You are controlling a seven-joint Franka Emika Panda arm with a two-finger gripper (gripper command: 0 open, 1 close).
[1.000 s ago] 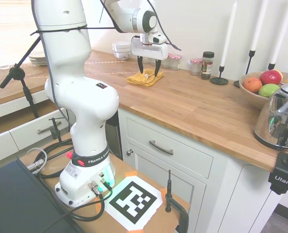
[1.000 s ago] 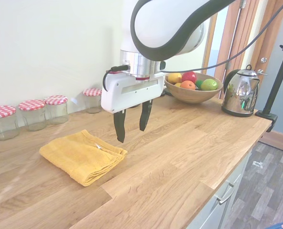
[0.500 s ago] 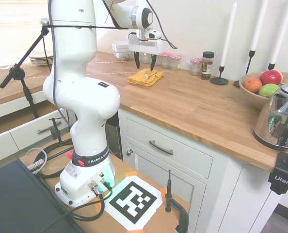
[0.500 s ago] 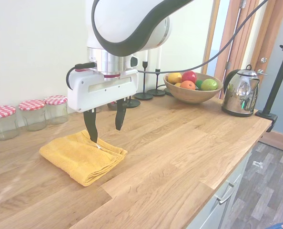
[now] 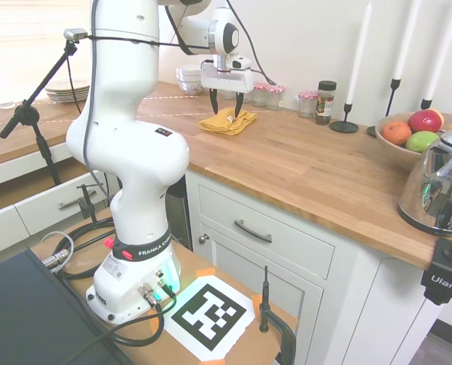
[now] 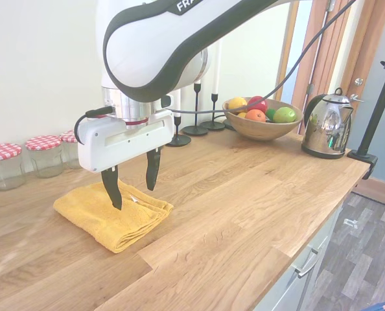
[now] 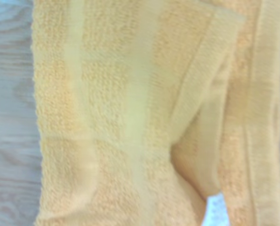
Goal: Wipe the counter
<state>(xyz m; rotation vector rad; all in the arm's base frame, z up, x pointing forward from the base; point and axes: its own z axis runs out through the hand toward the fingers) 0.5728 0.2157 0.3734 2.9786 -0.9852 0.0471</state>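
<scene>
Second exterior view: the claw (image 6: 133,188) now hangs directly over the folded yellow cloth (image 6: 111,215), having slid across from the bare wood beside it a second ago.
Claw state: fingers spread apart, holding nothing, tips just above the cloth's top fold (whether they touch it I cannot tell).
Meaning for the task: the approach looks finished; a short drop and a pinch on the cloth would likely come next, before any wiping.
Desk (image 6: 244,201): the long butcher-block top lies under the claw and runs away on both sides.
Edges: the cloth's folded edge lies just past the claw toward the fruit bowl (image 6: 262,123); the desk's front edge is well apart.
Open room: bare wood between claw and bowl; jars (image 6: 43,155) stand near, behind the claw by the wall.
Wrist view: yellow terry folds fill the frame.
</scene>
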